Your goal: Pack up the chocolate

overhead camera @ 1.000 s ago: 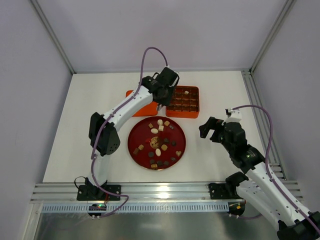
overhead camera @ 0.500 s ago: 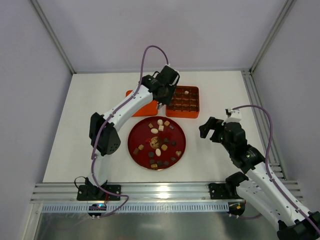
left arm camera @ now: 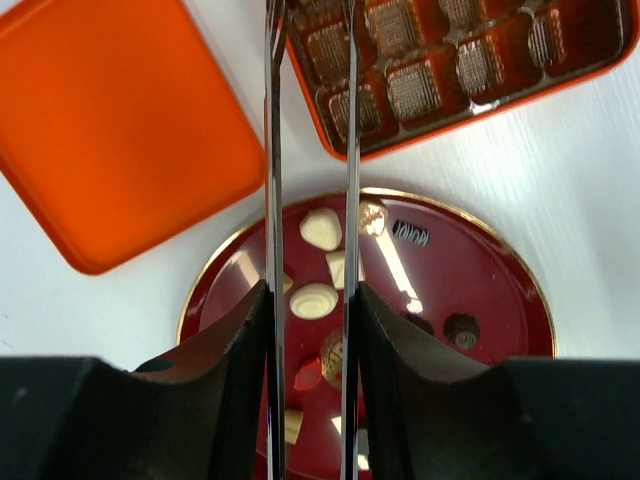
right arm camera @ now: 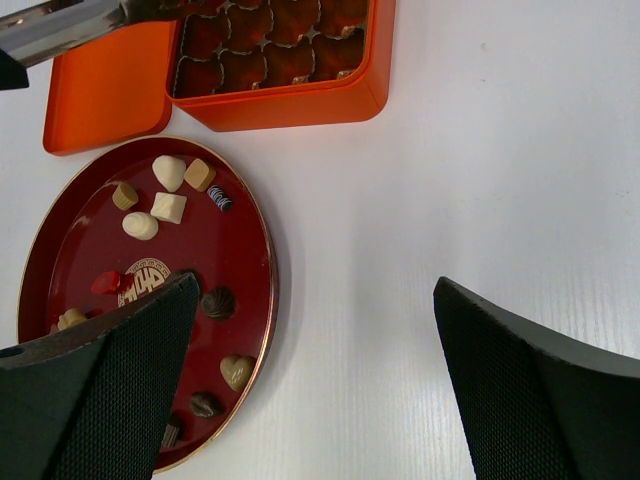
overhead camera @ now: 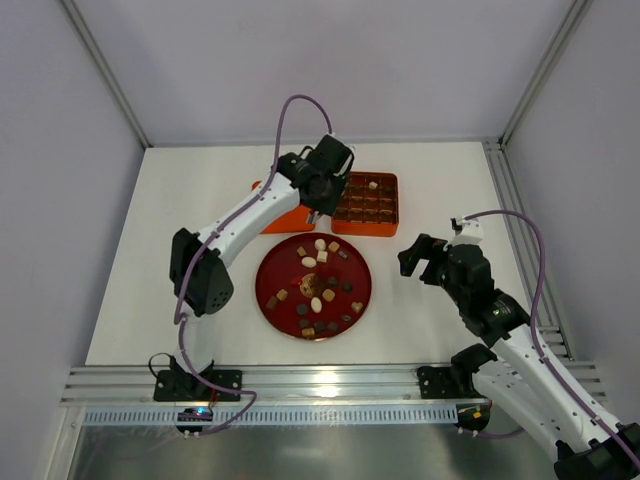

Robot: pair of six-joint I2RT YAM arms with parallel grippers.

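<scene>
Many chocolate pieces point(overhead camera: 316, 304) on plate point(overhead camera: 280, 265) — beside left claw point(overhead camera: 316, 211), untouched.

A square orange box point(overhead camera: 366, 231) with a brown grid insert sits toward the far side of the white worktop point(overhead camera: 160, 260), its flat orange lid point(left arm camera: 110, 130) just beside it on the left. Nearer lies a round dark-red plate point(overhead camera: 285, 265), gold-rimmed, with what may be a gold emblem at its centre.
</scene>
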